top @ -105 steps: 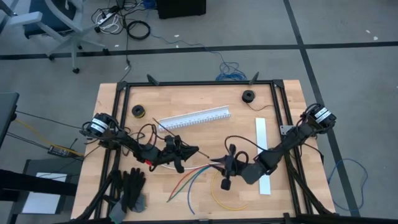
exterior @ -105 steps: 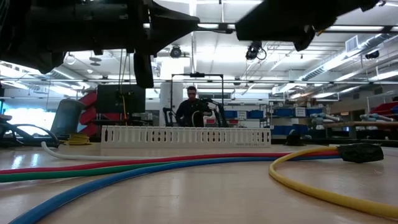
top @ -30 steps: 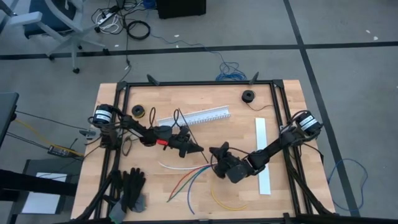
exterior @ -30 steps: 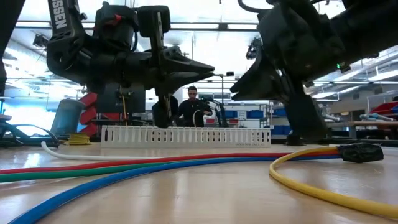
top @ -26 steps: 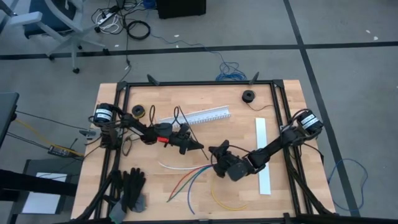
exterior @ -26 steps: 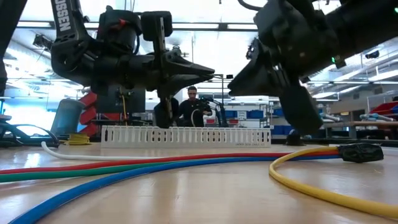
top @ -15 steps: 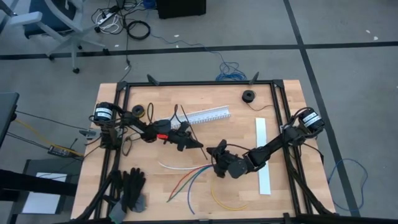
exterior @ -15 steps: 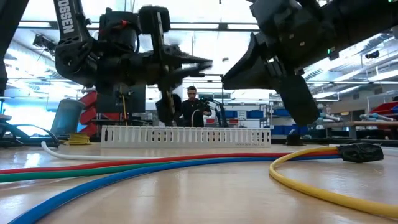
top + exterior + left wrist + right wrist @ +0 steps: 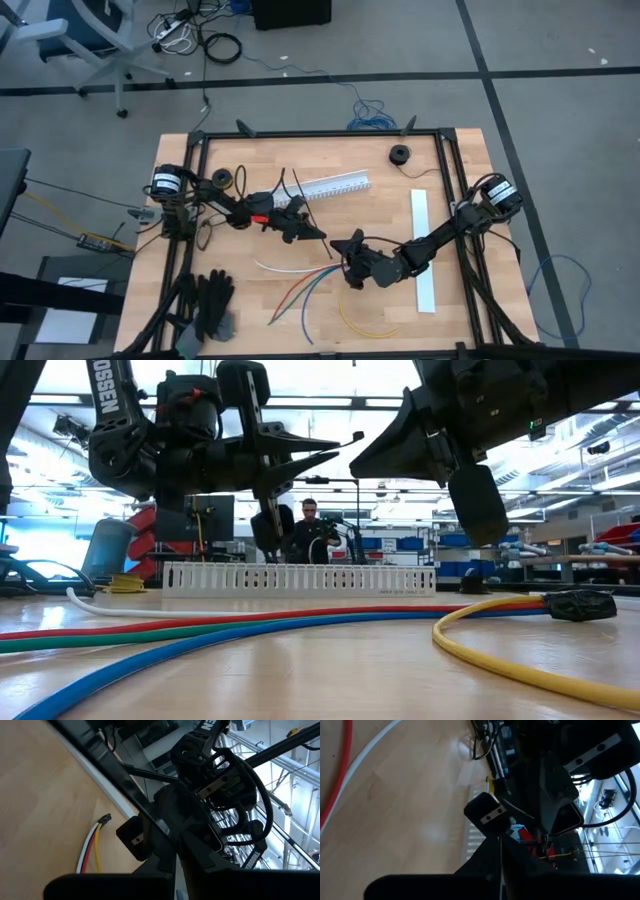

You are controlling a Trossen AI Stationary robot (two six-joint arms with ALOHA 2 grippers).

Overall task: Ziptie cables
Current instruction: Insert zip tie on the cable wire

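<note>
The cables [image 9: 300, 288] lie loose on the table's near middle: white, red, green, blue and a curled yellow one [image 9: 500, 650]. A small dark plug [image 9: 580, 603] rests on the wood. Both grippers hang above them, tip to tip. My left gripper [image 9: 320, 237] is shut on a thin black ziptie [image 9: 350, 436]. My right gripper [image 9: 337, 244] faces it from the right, shut, its tips just below the ziptie's small head. The left wrist view shows the white, red and yellow wire ends [image 9: 92, 852] beyond my shut fingers. My left gripper pinches the thin black ziptie at its fingertips [image 9: 335, 446], reaching level from the table's left. The ziptie's free end with its small head [image 9: 357, 435] sticks out toward the right gripper, lifted clear of the table. Whether my right gripper touches the ziptie, I cannot tell.
A long white slotted channel [image 9: 312, 188] lies behind the grippers toward the far edge. A flat white strip [image 9: 423, 250] lies on the right, black gloves [image 9: 208, 302] at the near left corner, and small dark rolls [image 9: 222, 178] [image 9: 400, 154] by the far edge. A person [image 9: 308, 530] stands beyond the table.
My left gripper has drifted slightly toward the far edge and rolled about its own axis, swinging the ziptie's free end upward. My right gripper has edged toward the left gripper and sunk a little. The cables have stayed where they were.
</note>
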